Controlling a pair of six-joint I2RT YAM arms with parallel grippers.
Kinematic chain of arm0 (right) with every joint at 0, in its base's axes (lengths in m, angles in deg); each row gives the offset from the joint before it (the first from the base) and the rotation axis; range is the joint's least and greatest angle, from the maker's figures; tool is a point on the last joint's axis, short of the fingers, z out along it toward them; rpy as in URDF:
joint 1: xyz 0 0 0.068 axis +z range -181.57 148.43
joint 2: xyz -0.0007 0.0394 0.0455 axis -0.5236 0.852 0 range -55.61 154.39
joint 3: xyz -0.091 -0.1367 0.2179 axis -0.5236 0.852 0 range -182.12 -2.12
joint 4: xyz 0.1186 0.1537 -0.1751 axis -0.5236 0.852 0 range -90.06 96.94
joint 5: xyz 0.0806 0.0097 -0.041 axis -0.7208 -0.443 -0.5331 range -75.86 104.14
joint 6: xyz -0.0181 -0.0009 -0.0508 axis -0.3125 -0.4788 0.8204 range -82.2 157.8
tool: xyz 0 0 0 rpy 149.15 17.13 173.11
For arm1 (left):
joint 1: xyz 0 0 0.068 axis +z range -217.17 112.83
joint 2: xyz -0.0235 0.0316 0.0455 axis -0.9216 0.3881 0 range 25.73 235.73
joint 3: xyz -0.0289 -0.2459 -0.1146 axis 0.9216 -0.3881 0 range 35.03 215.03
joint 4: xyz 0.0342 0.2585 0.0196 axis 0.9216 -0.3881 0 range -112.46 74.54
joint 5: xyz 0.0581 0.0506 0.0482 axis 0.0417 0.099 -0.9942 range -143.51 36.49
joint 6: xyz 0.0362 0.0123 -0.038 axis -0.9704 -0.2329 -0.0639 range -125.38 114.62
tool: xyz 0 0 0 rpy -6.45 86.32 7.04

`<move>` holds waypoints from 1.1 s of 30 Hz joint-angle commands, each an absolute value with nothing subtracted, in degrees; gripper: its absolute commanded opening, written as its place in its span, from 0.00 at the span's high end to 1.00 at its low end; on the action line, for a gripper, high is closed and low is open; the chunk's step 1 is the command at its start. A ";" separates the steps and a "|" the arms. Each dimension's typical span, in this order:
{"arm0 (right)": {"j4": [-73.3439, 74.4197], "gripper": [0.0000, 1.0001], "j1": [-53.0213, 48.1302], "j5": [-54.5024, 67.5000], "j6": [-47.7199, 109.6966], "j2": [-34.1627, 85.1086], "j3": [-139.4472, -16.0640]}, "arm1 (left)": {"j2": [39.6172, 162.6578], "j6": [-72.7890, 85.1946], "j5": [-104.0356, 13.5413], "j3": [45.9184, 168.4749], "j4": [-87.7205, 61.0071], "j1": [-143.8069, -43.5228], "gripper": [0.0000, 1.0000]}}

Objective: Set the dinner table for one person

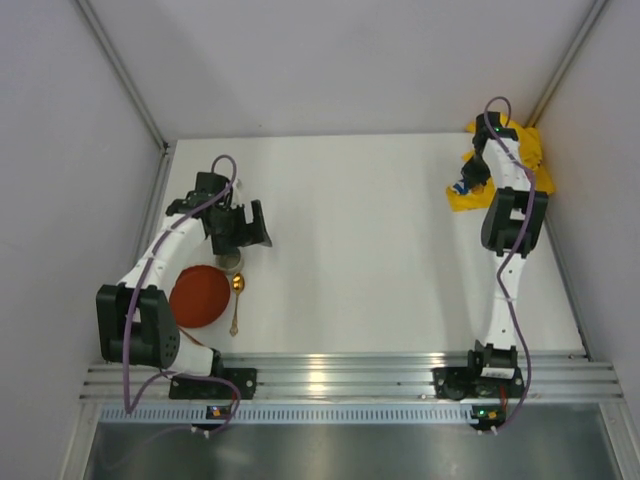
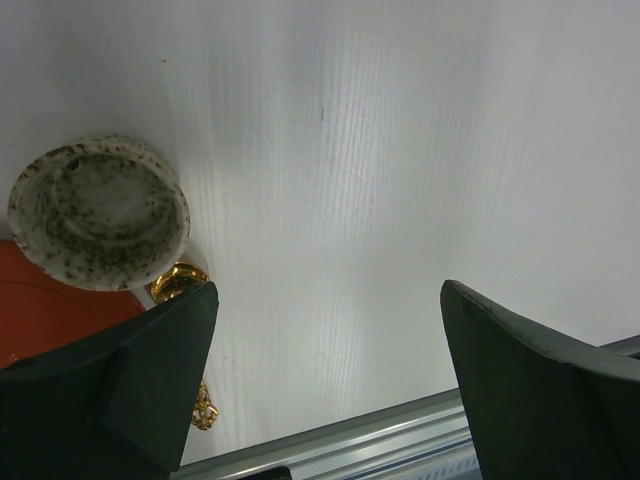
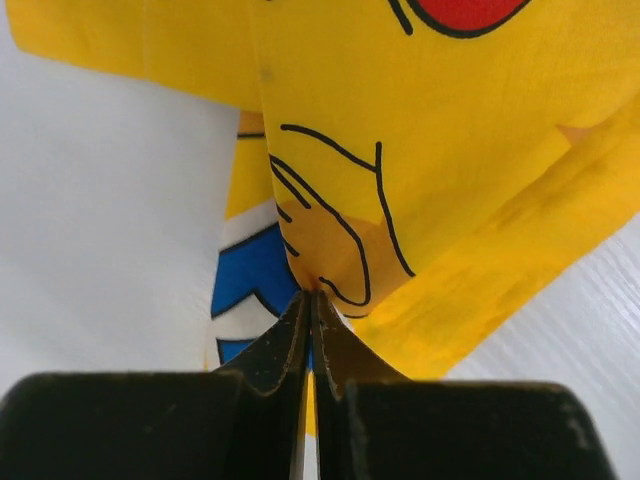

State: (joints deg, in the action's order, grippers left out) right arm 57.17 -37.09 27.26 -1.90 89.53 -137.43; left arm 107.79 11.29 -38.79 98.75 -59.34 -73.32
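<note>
**Worktop (image 1: pixel 370 250): right tool (image 3: pixel 312 300) clenched on the yellow cloth (image 3: pixel 420 150), left tool (image 2: pixel 330 310) released.**

The white worktop runs from the aluminium rail (image 1: pixel 340 375) at its near edge to the back wall, with side walls close along both flanks. A wide stretch of plain surface lies between the two arms. The right tool sits low over the far right corner, its jaws pressed together on a fold of the yellow cloth, which lies bunched against the right edge. The left tool hangs over the near left part of the worktop, jaws spread wide and gripping nothing. Just beside it stand a speckled cup (image 2: pixel 100 212), a gold spoon (image 1: pixel 236 300) and a red plate (image 1: pixel 200 297), near the left edge.
</note>
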 commanded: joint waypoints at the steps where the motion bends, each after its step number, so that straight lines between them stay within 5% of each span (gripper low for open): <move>1: 57.16 1.00 -35.18 28.73 4.48 80.64 -132.93 | 109.75 12.02 -37.07 102.43 -58.26 -73.93 0.02; 8: 52.51 1.00 -32.02 23.20 5.46 64.56 -110.70 | 111.07 13.87 -37.16 104.99 -56.77 -76.65 0.02; 15: 49.24 1.00 -20.60 19.42 4.05 34.28 -78.79 | 114.49 18.17 -38.74 108.41 -53.79 -84.03 0.02; 20: 62.40 1.00 -22.60 30.11 4.49 17.02 -67.35 | 120.56 19.67 -38.57 113.49 -52.38 -90.45 0.02; 21: 63.39 0.88 -25.48 30.92 5.54 13.16 -66.64 | 121.52 19.85 -38.57 114.47 -52.29 -91.33 0.02; 22: 64.10 0.58 -26.81 31.01 7.20 12.08 -66.02 | 123.71 19.93 -38.48 116.57 -51.94 -92.99 0.02; 23: 65.23 0.09 -28.74 30.93 7.74 10.85 -66.11 | 124.95 20.20 -38.39 117.63 -51.41 -93.79 0.02; 24: 65.68 0.00 -29.37 30.93 8.09 10.58 -66.28 | 126.18 20.29 -37.87 118.78 -51.15 -94.49 0.02; 33: 69.29 0.00 -30.16 27.68 5.72 8.12 -71.21 | 146.65 19.23 -36.81 141.00 -55.53 -107.06 0.02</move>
